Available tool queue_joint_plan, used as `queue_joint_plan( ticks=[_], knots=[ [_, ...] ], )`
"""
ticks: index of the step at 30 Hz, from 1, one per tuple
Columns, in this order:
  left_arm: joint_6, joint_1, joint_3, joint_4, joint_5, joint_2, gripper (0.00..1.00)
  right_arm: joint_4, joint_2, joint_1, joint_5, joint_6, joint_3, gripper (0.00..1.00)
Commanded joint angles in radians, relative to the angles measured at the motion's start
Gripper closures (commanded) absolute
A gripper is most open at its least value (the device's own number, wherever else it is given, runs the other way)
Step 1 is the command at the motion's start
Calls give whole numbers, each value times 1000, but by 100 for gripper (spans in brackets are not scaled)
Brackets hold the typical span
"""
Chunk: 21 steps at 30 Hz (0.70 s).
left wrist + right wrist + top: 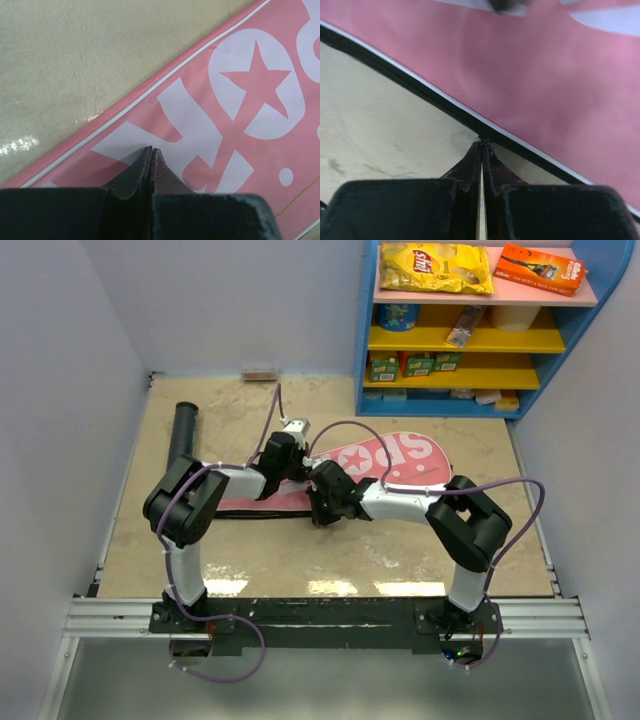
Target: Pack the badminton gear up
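The pink racket-shaped bag (400, 462) lettered SPORT lies flat in the middle of the table. My left gripper (303, 472) is shut, with its tips (151, 149) resting on the bag's lettered face (260, 150). My right gripper (320, 512) is at the bag's near edge. It is shut (483, 144) on a small dark zipper pull on the black zipper line (420, 87) bordering the pink bag (545, 75). The long black tube (183, 430) lies on the table at the back left. No rackets or shuttlecocks show.
A blue shelf unit (470, 340) stands at the back right, with a yellow snack packet (435, 267) and an orange box (540, 267) on top. Walls close in the left and back. A small object (260, 373) lies by the back wall.
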Motion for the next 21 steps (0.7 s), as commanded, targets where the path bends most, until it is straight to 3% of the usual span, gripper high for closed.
queue_joint_plan(
  ticks=[1,8,13,17,21],
  knots=[
    [4,-24,-33,-89,36,5,100,97,-6,38,-68,111,26,100],
    [-20,-38,-39,-142,36,-112,99,97,-58,33,-10,125,-41,100],
    [-25,-39,-19,-241,-6,-272,78,121,-108,27,7,130,-121,100],
    [21,-38,38,-475,-125,-389,61,133,-151,13,12,127,-178,100],
    [85,-35,49,-655,-247,-459,52,127,-219,-13,40,125,-262,100]
  ],
)
